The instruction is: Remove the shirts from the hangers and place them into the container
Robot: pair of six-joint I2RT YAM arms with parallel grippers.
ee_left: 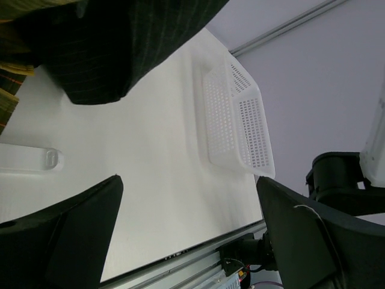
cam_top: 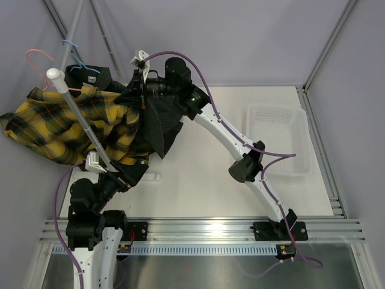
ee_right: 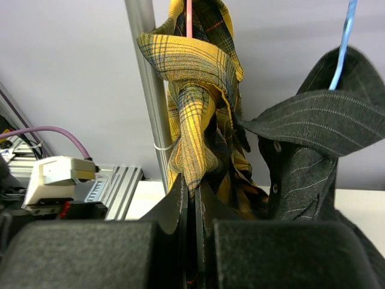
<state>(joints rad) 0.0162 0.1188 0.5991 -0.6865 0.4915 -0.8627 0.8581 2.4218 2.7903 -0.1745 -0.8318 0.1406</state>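
Nothing is in the basket (cam_top: 307, 141) yet: it sits bare at the right, well apart from both shirts. The plaid shirt (cam_top: 54, 129) and black shirt (cam_top: 159, 123) hang at the far left on the pink hanger (cam_top: 36, 55) and blue hanger (cam_top: 72, 45). Your right gripper (ee_right: 191, 192) looks clenched on the plaid shirt's front edge. Your left gripper (ee_left: 187, 180) gapes, holding nothing. Cloth buries the hangers' shoulders.
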